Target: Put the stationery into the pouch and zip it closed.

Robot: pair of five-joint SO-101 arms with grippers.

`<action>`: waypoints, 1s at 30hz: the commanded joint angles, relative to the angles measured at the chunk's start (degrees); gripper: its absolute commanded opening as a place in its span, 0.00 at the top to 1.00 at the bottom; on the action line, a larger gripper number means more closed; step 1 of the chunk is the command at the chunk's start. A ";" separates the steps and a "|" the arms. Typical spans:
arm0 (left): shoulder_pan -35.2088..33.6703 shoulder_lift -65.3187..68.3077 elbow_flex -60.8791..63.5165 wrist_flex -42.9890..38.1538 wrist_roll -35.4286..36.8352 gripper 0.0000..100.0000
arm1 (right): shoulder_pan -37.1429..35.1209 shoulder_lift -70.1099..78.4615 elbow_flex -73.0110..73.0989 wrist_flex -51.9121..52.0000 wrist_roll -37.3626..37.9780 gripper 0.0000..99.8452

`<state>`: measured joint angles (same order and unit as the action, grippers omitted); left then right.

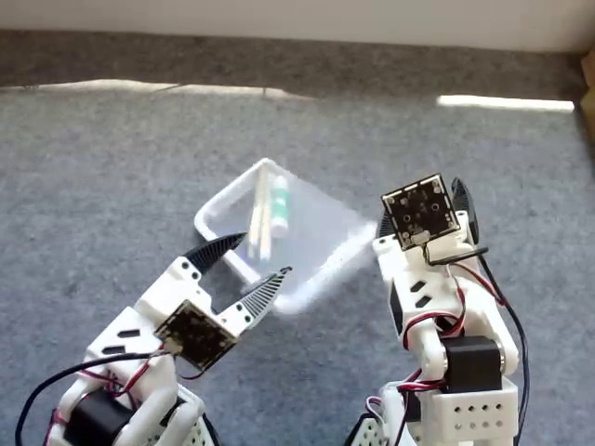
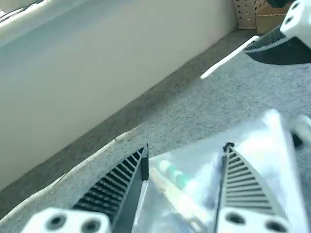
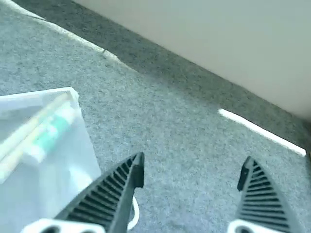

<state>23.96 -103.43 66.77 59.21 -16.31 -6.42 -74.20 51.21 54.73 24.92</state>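
Standing here, I can't read a single word or number. The green band on the white stick [image 1: 279, 206] in the clear pouch [image 1: 325, 237], just past the tips of the left claw [image 1: 265, 254], is too blurred to show any print.
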 commanded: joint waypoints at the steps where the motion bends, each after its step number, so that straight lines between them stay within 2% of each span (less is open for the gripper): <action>1: 0.04 -0.48 -6.64 3.25 2.81 0.77 | -1.01 -0.04 -4.97 0.22 -0.70 0.71; 5: -0.22 -0.48 -10.33 7.38 2.81 0.77 | -1.01 -0.04 -7.87 3.74 -0.70 0.71; 15: -7.78 -0.48 -15.96 13.80 2.90 0.77 | -1.01 -0.04 -13.23 16.48 -0.70 0.73; 20: -12.18 -0.48 -15.78 16.35 2.81 0.90 | -0.92 -0.04 -13.14 19.82 -0.70 0.86; 24: -16.04 -0.48 -15.69 17.67 2.81 0.99 | -0.75 -0.04 -12.97 22.55 -0.70 0.88; 30: -18.33 -0.48 -9.89 18.37 2.81 0.99 | -0.75 -0.04 -12.88 27.21 -1.23 0.88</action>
<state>6.73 -103.52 53.67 77.41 -14.20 -6.86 -74.64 41.54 80.04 24.75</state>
